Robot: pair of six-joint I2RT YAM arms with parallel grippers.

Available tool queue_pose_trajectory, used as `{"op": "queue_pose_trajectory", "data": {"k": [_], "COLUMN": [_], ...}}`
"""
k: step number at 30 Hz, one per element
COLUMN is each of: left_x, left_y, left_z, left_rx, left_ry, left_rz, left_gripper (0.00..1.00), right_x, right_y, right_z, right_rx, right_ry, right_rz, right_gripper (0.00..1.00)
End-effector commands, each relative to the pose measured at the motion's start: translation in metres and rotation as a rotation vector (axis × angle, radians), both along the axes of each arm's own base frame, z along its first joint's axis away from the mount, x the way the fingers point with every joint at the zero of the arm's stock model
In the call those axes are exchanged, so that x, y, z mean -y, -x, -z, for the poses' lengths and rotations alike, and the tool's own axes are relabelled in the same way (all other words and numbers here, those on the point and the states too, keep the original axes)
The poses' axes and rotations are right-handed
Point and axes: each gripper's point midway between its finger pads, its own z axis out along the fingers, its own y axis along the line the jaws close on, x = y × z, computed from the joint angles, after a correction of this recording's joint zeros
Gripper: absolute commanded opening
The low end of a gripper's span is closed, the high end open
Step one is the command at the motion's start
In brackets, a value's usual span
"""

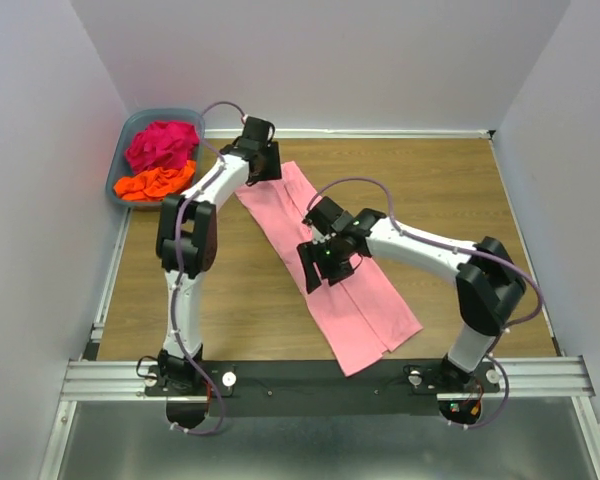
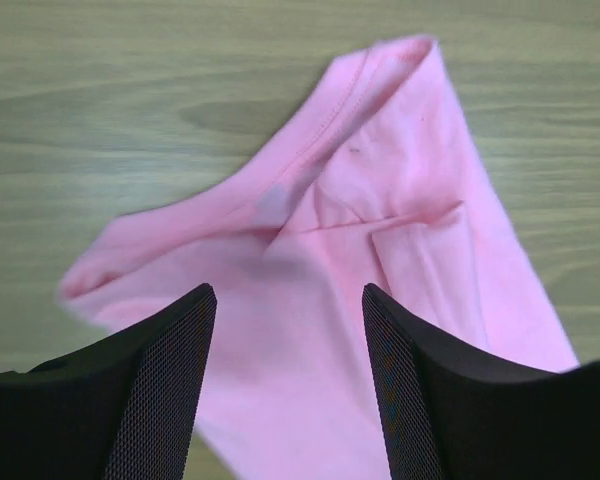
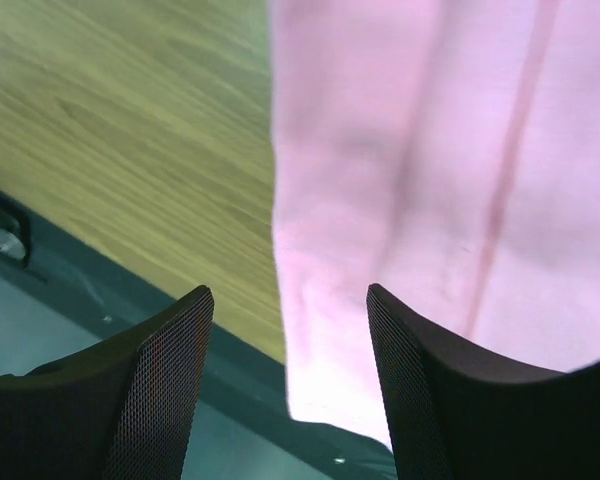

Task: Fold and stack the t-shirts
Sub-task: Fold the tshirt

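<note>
The light pink t-shirt (image 1: 365,300) lies folded into a long strip running from the far middle of the table to the near right. My left gripper (image 1: 263,163) hovers open over its far collar end (image 2: 360,200), holding nothing. My right gripper (image 1: 315,268) hovers open above the strip's middle, over its left edge (image 3: 380,200), holding nothing. The magenta t-shirt (image 1: 162,143) and the orange t-shirt (image 1: 155,183) lie crumpled in the basket at the far left.
The grey-blue plastic basket (image 1: 116,180) stands at the far left corner by the wall. The wooden table (image 1: 230,290) ends at a metal rail (image 1: 330,375) in front. White walls close in on three sides.
</note>
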Motion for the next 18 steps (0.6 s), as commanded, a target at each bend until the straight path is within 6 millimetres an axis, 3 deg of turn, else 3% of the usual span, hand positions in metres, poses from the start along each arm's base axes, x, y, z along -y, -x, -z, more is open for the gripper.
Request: {"op": "queue_pose_trajectory", "data": {"k": [1,2,3,6,7,10,12,18], "left_x": [-0.011,-0.003,0.001,0.018,0.027,0.041,0.052,0.061], "left_y": [0.005,0.021,0.031,0.059,0.077,0.101,0.107,0.104], "left_z": [-0.103,-0.091,-0.100,-0.086,-0.071,-0.042,-0.030,0.009], "left_rx": [0.227,0.193,0.202,0.156,0.120,0.057,0.044,-0.018], "left_ry": [0.044,0.032,0.039,0.058,0.056,0.088,0.105,0.085], "left_rz": [-0.078,-0.054,-0.041,-0.008,0.018,0.041,0.057,0.062], "left_gripper": [0.69,0.69,0.69,0.67,0.65,0.61,0.60,0.57], "right_x": [0.039,0.058,0.069,0.099,0.103,0.120,0.130,0.123], "right_y": [-0.019,-0.019,-0.014,0.000,0.004,0.019,0.028,0.042], "right_z": [-0.018,-0.010,-0.007,0.010,0.012,0.025,0.033,0.044], "right_rx": [0.168,0.180,0.177,0.155,0.149,0.113,0.090,0.026], "right_ry": [0.149,0.220,0.260,0.349,0.357,0.396,0.420,0.361], "right_rz": [0.021,0.032,0.029,0.034,0.034,0.027,0.021,0.004], "right_gripper": [0.71,0.71,0.71,0.70,0.69,0.67,0.67,0.66]}}
